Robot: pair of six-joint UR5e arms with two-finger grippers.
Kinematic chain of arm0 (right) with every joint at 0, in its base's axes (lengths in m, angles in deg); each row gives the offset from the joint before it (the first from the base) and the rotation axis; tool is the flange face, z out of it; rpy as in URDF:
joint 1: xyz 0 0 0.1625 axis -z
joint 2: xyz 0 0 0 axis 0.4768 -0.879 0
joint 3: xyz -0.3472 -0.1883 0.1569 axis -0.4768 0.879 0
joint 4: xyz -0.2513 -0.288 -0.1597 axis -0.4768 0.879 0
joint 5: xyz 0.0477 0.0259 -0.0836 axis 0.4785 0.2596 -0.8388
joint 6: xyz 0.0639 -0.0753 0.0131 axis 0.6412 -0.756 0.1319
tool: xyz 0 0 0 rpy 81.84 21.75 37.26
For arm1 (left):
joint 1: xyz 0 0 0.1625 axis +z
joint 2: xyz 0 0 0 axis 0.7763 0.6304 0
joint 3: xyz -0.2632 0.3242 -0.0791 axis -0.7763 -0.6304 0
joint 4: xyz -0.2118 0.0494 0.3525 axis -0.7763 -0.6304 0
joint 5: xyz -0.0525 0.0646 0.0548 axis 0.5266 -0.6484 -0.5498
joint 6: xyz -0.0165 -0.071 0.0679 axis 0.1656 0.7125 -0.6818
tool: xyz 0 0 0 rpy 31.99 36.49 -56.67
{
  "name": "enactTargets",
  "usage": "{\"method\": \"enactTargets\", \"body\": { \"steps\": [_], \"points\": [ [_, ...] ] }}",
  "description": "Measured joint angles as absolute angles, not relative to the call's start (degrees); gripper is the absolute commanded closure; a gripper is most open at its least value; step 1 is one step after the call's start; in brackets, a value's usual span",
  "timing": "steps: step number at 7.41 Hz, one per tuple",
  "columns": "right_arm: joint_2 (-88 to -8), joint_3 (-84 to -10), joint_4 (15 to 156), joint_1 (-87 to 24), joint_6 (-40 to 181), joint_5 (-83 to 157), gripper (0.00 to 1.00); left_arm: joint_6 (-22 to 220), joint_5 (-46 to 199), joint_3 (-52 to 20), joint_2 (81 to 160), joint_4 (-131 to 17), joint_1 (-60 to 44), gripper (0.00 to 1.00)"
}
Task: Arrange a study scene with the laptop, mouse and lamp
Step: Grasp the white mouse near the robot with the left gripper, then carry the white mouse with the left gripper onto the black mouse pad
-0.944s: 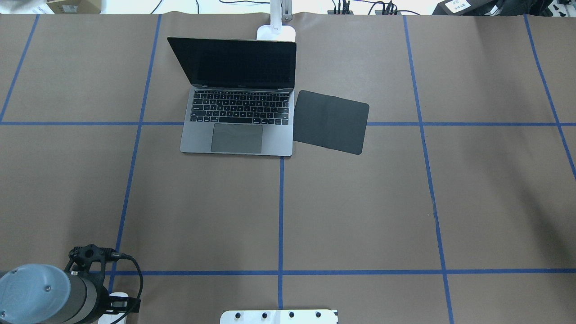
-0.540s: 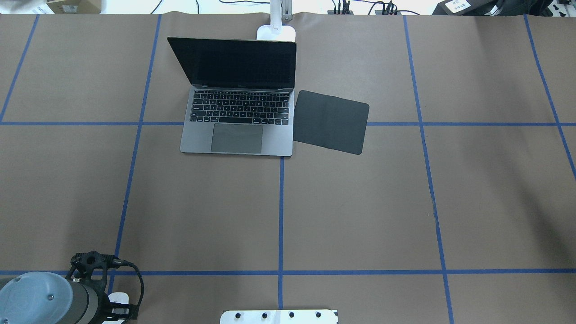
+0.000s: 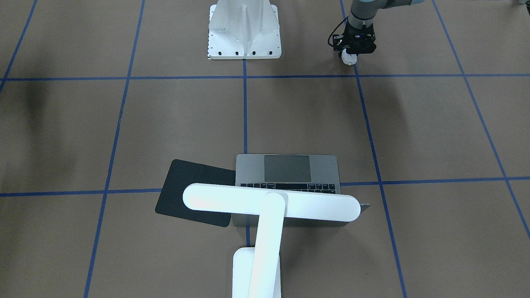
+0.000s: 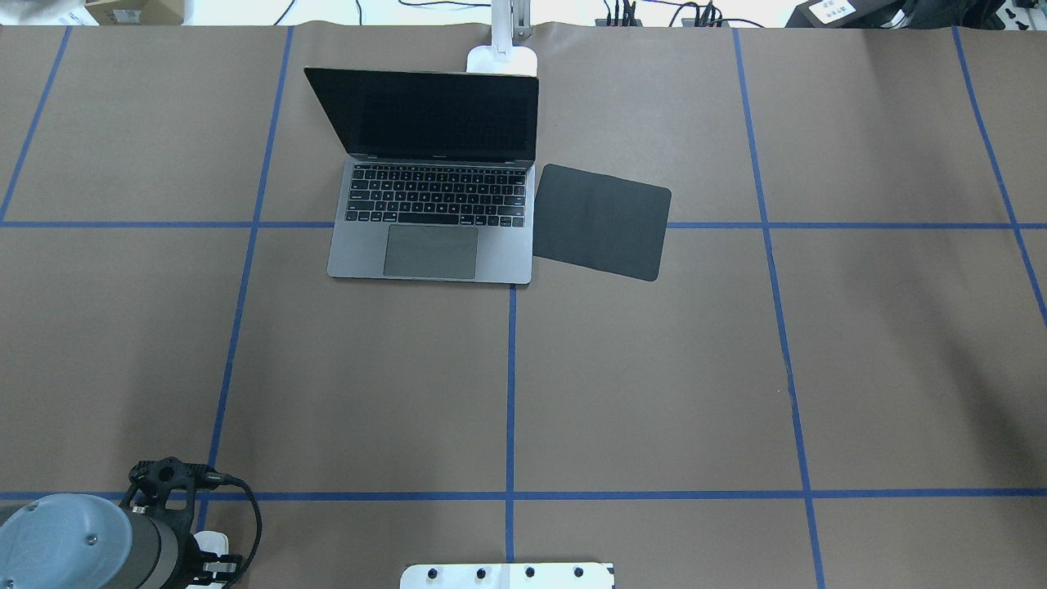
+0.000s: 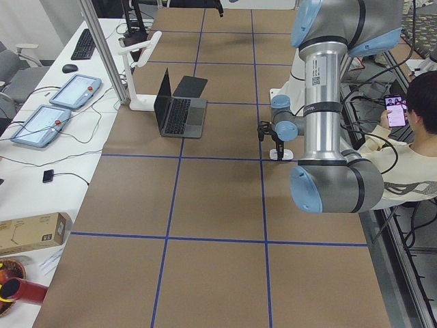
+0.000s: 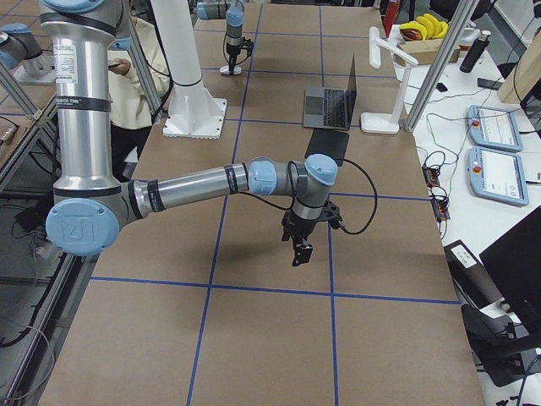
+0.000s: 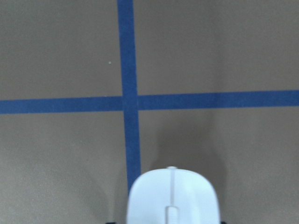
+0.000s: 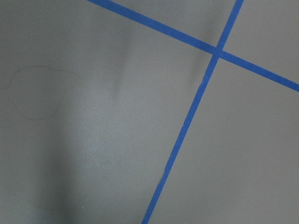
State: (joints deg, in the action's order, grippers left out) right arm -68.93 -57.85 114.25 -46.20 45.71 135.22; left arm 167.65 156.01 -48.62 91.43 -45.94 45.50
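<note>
Left gripper (image 3: 352, 52) settled over small glossy white oval mouse (image 3: 350, 59); clamped or not, cannot tell. Make sure its sides are pinched squarely, then carry toward slim grey metal laptop (image 4: 499, 254).

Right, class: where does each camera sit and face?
Front-facing: across the table, facing the robot; left gripper top right.
Overhead: behind the robot, looking forward; left arm bottom left.
Exterior left: table's left end; left arm nearest.
Exterior right: opposite end; right arm, right gripper nearest.
Left wrist: down onto the mouse.
Right wrist: down onto taped table; no body.
Shared: front-facing and overhead show the laptop.
</note>
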Motion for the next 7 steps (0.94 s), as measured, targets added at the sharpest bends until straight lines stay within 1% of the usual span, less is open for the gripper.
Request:
{"method": "enactTargets", "body": {
  "steps": [2,4,5,7],
  "points": [
    [-68.7,-57.6,114.3,-46.2,45.7,135.3,0.0,164.2,159.7,-50.8,91.8,-45.5,42.1,0.9],
    [-68.2,-57.5,114.7,-46.2,46.1,135.5,0.0,158.7,164.1,-51.3,95.8,-45.0,33.3,0.91],
    [-67.4,-57.5,115.8,-46.2,46.4,135.7,0.0,156.5,164.9,-50.2,101.4,-43.5,29.1,0.92],
    [-65.7,-57.6,118.3,-46.3,46.8,136.9,0.0,154.7,165.0,-44.9,117.3,-36.6,23.0,0.92]
  ]
}}
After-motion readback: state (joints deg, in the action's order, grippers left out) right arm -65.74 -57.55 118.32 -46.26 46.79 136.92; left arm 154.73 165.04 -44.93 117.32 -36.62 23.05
